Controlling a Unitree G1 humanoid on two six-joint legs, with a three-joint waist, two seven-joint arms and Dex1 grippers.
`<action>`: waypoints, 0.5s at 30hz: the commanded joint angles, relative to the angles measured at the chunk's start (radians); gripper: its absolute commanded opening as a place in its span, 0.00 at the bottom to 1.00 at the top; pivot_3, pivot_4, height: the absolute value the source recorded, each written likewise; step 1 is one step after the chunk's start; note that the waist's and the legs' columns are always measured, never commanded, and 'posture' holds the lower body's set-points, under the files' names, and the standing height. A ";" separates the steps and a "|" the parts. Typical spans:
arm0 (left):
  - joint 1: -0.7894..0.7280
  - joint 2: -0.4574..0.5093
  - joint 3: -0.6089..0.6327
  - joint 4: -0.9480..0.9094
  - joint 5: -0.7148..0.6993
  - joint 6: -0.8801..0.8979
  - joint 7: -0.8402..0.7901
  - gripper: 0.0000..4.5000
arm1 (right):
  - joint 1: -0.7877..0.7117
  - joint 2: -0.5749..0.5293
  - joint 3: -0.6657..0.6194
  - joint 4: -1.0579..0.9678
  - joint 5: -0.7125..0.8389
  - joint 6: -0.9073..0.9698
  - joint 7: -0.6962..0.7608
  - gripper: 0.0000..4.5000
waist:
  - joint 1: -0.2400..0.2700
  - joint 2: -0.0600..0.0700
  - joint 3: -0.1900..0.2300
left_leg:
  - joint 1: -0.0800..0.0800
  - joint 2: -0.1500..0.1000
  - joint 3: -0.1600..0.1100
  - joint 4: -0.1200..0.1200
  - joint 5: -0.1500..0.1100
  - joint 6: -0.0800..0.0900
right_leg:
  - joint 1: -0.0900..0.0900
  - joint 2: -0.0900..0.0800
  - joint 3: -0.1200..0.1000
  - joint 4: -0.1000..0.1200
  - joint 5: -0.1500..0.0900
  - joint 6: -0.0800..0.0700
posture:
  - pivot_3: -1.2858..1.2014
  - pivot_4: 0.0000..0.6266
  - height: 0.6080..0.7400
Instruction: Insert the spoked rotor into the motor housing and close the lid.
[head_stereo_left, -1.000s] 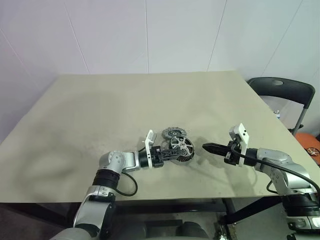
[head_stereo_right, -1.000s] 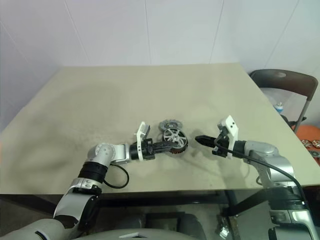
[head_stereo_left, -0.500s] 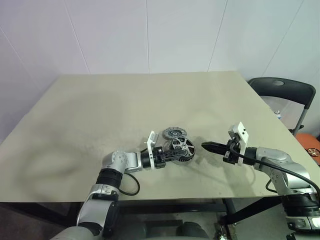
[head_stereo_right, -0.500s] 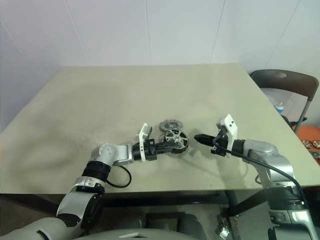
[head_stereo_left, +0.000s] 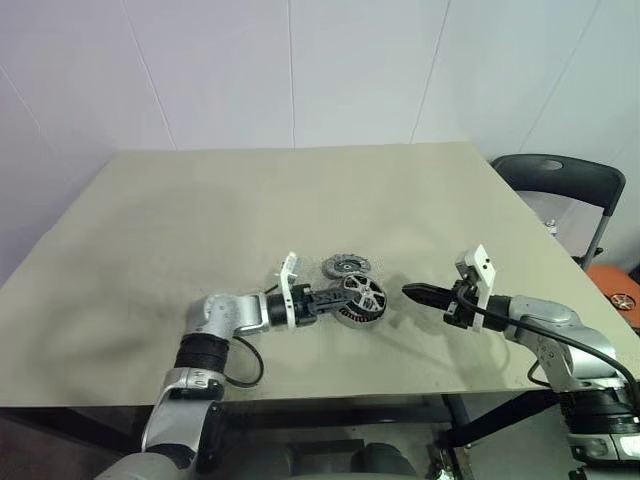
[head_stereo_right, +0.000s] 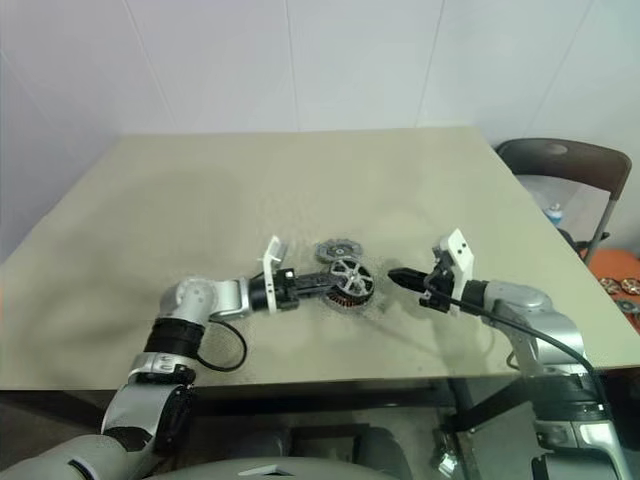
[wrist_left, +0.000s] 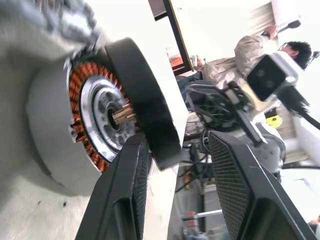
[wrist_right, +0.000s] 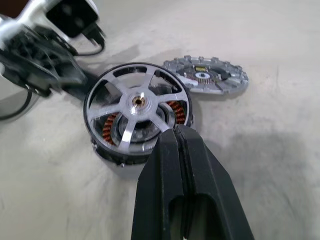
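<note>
Spoked rotor (wrist_right: 136, 113) is sitting tilted in the motor housing (wrist_left: 85, 117) mid-table, lid (wrist_right: 206, 75) lying just behind. Left gripper (head_stereo_left: 330, 297) is straddling the rotor rim, fingers parted, possibly not gripping. Right gripper (head_stereo_left: 412, 293) is hovering nearby, pinched closed, empty.

A plain test room: bare white walls (head_stereo_left: 300, 70), beige table (head_stereo_left: 250, 200), folding chair (head_stereo_left: 565, 185).

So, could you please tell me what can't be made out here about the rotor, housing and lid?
- Spoked rotor: whether it is fully seated in the motor housing; its spokes and rim cover the joint in the right wrist view.
- Lid: its far edge blurs in the right wrist view, and it is too small in the head views.
</note>
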 joint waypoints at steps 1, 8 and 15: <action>0.005 0.056 0.014 -0.141 -0.061 0.084 -0.002 0.45 | -0.039 0.006 -0.001 0.011 -0.005 -0.025 0.006 0.00 | 0.001 0.000 0.000 | 0.000 0.000 0.000 0.000 0.000 0.000 | 0.000 0.000 0.000 0.000 0.000 0.000 | 0.52 0.00 1.00; 0.030 0.168 -0.020 -0.245 -0.043 0.054 -0.028 0.45 | -0.069 0.023 0.011 0.012 0.007 -0.033 0.022 0.00 | 0.004 0.000 0.000 | 0.000 0.000 0.000 -0.001 0.000 0.000 | 0.000 -0.001 0.000 0.000 0.000 -0.001 | 0.52 0.00 1.00; 0.072 0.073 -0.044 -0.266 0.087 -0.378 -0.040 0.24 | -0.082 0.101 0.055 -0.038 0.036 0.007 0.008 0.00 | 0.001 0.001 0.000 | 0.000 0.000 0.000 -0.002 0.000 0.000 | 0.000 -0.001 0.000 -0.002 0.000 -0.001 | 0.52 0.00 1.00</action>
